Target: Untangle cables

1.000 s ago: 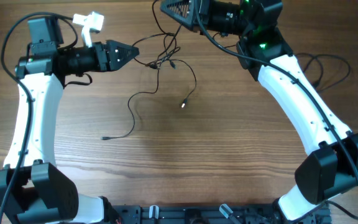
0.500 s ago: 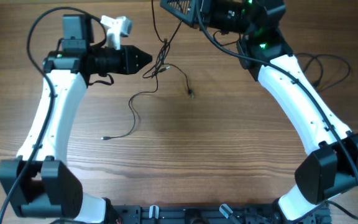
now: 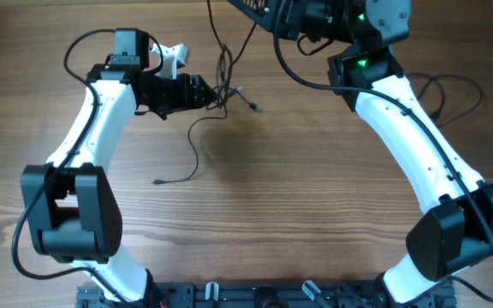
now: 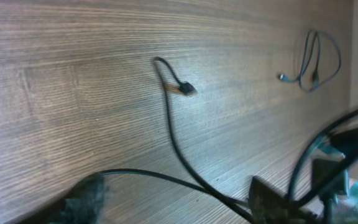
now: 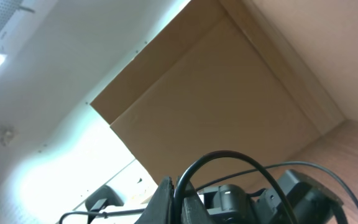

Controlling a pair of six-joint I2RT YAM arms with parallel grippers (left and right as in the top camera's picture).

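The jaws of our left gripper (image 3: 204, 92) stand released, the knot of thin black flexible cables (image 3: 224, 84) just ahead of them. Our right gripper (image 3: 242, 7) is clenched, seemingly on a strand rising from that knot. We judge the untangling barely begun: one plug-ended strand lies loose beside the left jaws, and the rest is knotted.

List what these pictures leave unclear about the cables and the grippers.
Right gripper: overhead, cut off by the top edge; anything held unseen.
Left gripper: overhead, dark against its own body; open or shut unclear.
Cables: overhead, knot too small to trace crossings.
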